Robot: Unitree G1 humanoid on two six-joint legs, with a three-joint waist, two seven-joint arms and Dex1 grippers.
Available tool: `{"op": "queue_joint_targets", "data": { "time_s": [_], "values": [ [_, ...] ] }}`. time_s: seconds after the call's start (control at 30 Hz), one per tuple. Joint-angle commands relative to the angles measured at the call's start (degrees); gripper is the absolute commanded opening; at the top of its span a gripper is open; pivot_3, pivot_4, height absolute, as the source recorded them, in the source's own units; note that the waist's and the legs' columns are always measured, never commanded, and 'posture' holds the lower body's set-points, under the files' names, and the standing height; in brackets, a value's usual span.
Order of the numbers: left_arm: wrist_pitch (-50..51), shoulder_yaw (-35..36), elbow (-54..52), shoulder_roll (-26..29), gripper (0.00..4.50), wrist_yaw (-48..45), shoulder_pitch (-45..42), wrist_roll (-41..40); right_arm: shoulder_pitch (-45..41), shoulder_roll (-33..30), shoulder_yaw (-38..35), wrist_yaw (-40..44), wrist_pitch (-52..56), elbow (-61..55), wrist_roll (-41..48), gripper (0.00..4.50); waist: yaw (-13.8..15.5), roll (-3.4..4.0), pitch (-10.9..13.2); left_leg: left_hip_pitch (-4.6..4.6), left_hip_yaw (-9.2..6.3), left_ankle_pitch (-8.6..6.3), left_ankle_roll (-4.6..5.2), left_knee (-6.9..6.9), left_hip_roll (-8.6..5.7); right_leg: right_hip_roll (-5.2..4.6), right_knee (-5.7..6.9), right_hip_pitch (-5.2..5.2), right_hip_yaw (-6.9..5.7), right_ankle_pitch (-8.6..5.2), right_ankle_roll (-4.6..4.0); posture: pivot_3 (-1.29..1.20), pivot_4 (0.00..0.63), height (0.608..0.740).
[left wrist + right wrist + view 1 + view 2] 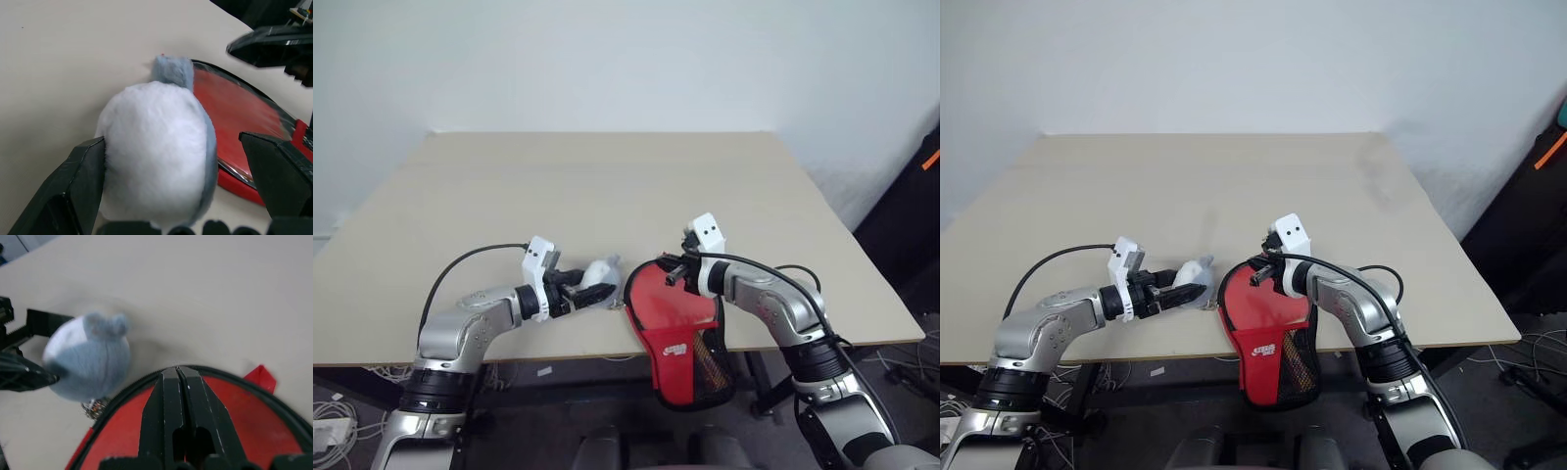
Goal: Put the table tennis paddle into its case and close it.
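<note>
Two grippers at the table's near edge, lower centre of the head views.
Case (672,315): red, black-edged, lower centre-right, its narrow mesh end hanging off the table (607,176) edge; paddle not separately discernible; right gripper (178,382): fingers pressed together, over the case's round end; left gripper (176,181): fingers spread wide either side of a white-and-grey plush toy (159,156) just beside the case.

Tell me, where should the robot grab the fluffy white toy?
Around the fluffy white toy's round belly, coming from the robot's left. The open left tool has a finger on each side there, and the case lies close on the toy's other side.
</note>
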Motion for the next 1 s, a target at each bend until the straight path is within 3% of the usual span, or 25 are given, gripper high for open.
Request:
{"op": "queue_joint_targets", "data": {
  "time_s": [0.03,0.3,0.63,1.0],
  "values": [
    [-0.35,4.15,-0.18,-0.41,4.5,0.39,-2.35,-1.27,0.42,1.1,0.96,1.04,-2.86,1.02,-1.91,0.01,-0.02,0.0,0.0,0.0,-0.01,0.0,0.0,0.0,0.0,0.01,0.0,0.0,0.0,0.0,0.0,0.0,0.0,0.74],
    [1.05,11.54,4.48,-0.53,4.5,0.03,-3.83,-4.38,2.01,2.79,2.77,2.73,-5.36,3.82,-4.85,0.01,-0.56,0.0,0.0,0.0,-0.07,0.01,0.0,0.0,0.0,0.02,0.01,0.02,-0.05,0.0,0.02,0.0,0.0,0.74],
    [-0.24,10.69,11.31,-4.58,4.5,-1.02,-2.62,-2.68,3.28,4.29,3.1,3.73,-5.75,4.74,-6.64,0.01,-0.55,-0.03,-0.02,0.03,-0.06,0.0,-0.01,0.0,0.0,0.02,0.01,0.06,-0.06,0.06,-0.07,0.0,0.0,0.74],
    [2.45,7.9,7.5,-6.76,4.5,-1.35,-1.17,-2.62,3.02,4.65,2.31,3.19,-5.44,5.39,-7.43,0.01,-0.57,-0.04,-0.03,0.03,-0.07,0.0,-0.01,0.01,0.0,0.02,0.01,0.06,-0.07,0.07,-0.1,0.0,0.0,0.74]
  ]
}}
